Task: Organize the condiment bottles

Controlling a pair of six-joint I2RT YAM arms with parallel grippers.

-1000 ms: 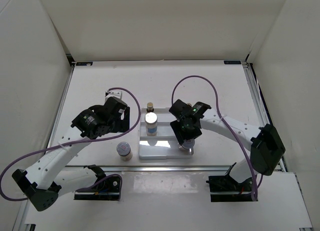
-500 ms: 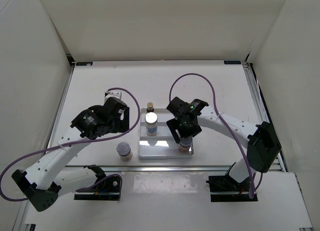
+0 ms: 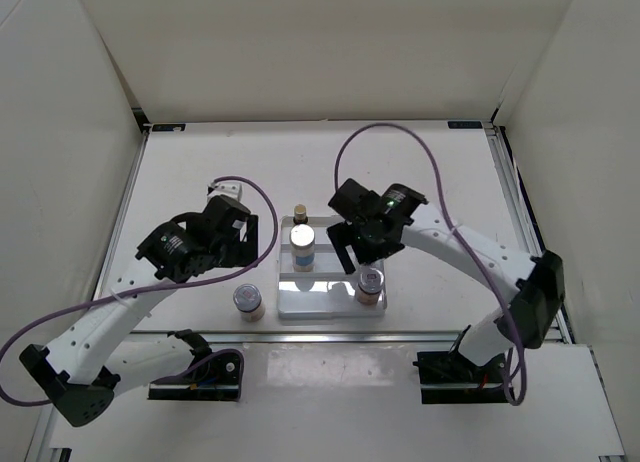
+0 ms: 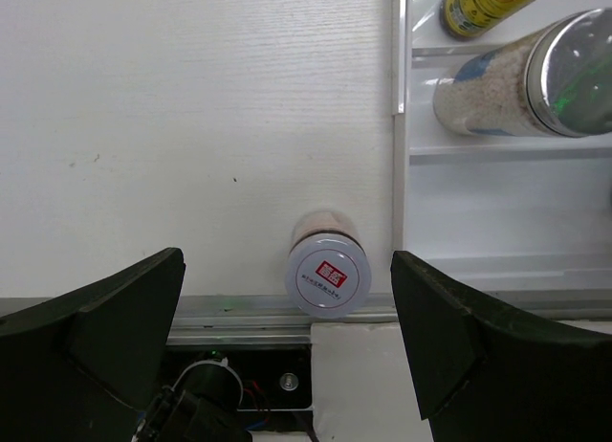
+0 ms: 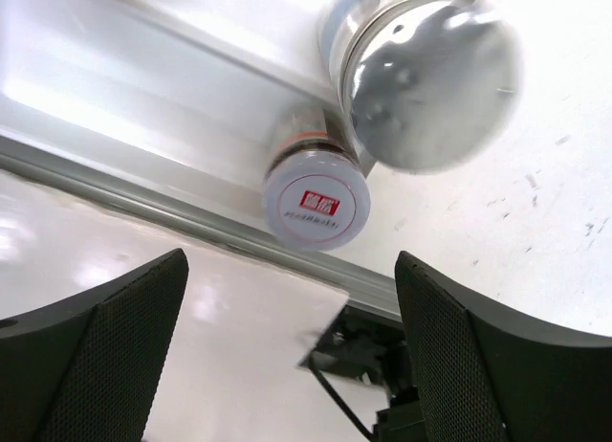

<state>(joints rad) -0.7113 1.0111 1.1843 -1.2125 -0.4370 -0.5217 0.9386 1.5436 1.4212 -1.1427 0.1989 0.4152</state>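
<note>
A white stepped rack (image 3: pixel 330 300) holds a slim amber bottle (image 3: pixel 299 215), a blue-white bottle with a silver lid (image 3: pixel 302 247) and a short red-label bottle (image 3: pixel 370 285) on its low front step at the right. A second red-label bottle (image 3: pixel 249 302) stands on the table left of the rack. My right gripper (image 3: pixel 358 254) is open above the rack, behind the red-label bottle (image 5: pixel 316 205); a big silver lid (image 5: pixel 430 74) shows beside it, label hidden. My left gripper (image 3: pixel 245 250) is open and empty, above and behind the table bottle (image 4: pixel 328 275). The other amber bottle is hidden.
The table's metal front rail (image 3: pixel 320 334) runs just in front of the rack and the loose bottle. White walls enclose the table on the left, back and right. The rack's left edge (image 4: pixel 398 126) lies close to the right of the loose bottle.
My right gripper has let go of the red-label bottle on the rack's front right step and drawn back and up, opening wide. The left arm has shifted slightly.
</note>
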